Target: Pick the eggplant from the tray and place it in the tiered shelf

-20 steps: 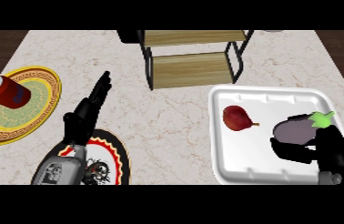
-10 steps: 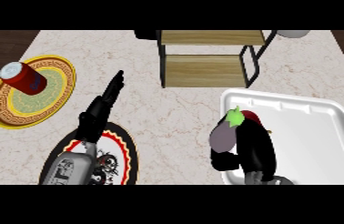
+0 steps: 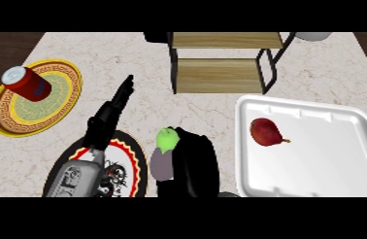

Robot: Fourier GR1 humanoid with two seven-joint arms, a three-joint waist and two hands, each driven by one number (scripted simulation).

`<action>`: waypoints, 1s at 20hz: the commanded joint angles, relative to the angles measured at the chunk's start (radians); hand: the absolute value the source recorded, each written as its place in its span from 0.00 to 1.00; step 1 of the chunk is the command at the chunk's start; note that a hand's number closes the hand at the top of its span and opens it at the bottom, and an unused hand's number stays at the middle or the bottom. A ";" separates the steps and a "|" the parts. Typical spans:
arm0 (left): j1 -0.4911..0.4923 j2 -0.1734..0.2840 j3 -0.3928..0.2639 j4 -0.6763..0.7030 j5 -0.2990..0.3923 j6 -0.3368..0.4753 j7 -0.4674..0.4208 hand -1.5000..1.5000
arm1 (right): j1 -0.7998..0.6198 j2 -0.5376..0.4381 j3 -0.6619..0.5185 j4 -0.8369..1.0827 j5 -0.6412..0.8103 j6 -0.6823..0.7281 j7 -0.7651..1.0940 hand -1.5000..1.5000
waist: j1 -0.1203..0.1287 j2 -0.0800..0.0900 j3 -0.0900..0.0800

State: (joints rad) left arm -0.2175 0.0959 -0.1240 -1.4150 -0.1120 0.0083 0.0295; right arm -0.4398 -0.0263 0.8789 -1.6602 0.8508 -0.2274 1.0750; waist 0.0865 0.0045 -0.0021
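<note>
Head view: right hand (image 3: 192, 160) is low centre, off the tray (image 3: 315, 179), fingers curled round the eggplant (image 3: 163, 158). The eggplant sits on the hand's left side, purple body down, green cap up, and is held over the marble worktop (image 3: 215, 107) rather than in the tray. Can't tell if it touches the worktop. The white tray lies just right of that hand, its left rim close to the hand's back. A red fruit (image 3: 267, 131) with a short stem lies in the tray, up and to the right of the hand, apart from it. The shelf (image 3: 222, 63) stands above the hand at the far side of the worktop: black frame, two wooden tiers showing, both bare. Its lower tier is nearest the hand, well apart from the eggplant. Left hand (image 3: 114, 104) is left of the eggplant, fingers straight and together, pointing up and away, holding nothing. Its grey forearm (image 3: 79, 175) comes in at the lower left over a black plate (image 3: 132, 153) with a red and yellow rim, just left of the eggplant. Further left of that hand is a yellow patterned plate (image 3: 61, 94) with a red can (image 3: 28, 82) tilted on it. A white object (image 3: 312, 36) shows at the top right, cut off behind the shelf.
</note>
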 commanded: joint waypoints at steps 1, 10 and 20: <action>-0.004 -0.019 -0.006 0.002 -0.006 0.015 0.001 0.50 | -0.144 0.025 0.062 -0.006 0.006 -0.192 0.163 1.00 | -0.008 -0.006 0.000; -0.018 0.012 0.050 0.054 0.001 0.023 -0.013 0.50 | -0.386 0.025 -0.005 -0.042 0.135 -0.115 0.373 1.00 | -0.052 -0.021 -0.003; 0.024 0.022 0.048 0.028 0.005 0.010 -0.030 0.50 | -0.602 0.025 -0.197 0.003 0.255 0.040 0.412 1.00 | -0.073 -0.025 -0.002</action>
State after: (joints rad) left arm -0.2040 0.1082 -0.0840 -1.3876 -0.1082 0.0220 0.0161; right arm -0.9538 -0.0174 0.7356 -1.6539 1.0619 -0.2554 1.2433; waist 0.0248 -0.0183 -0.0041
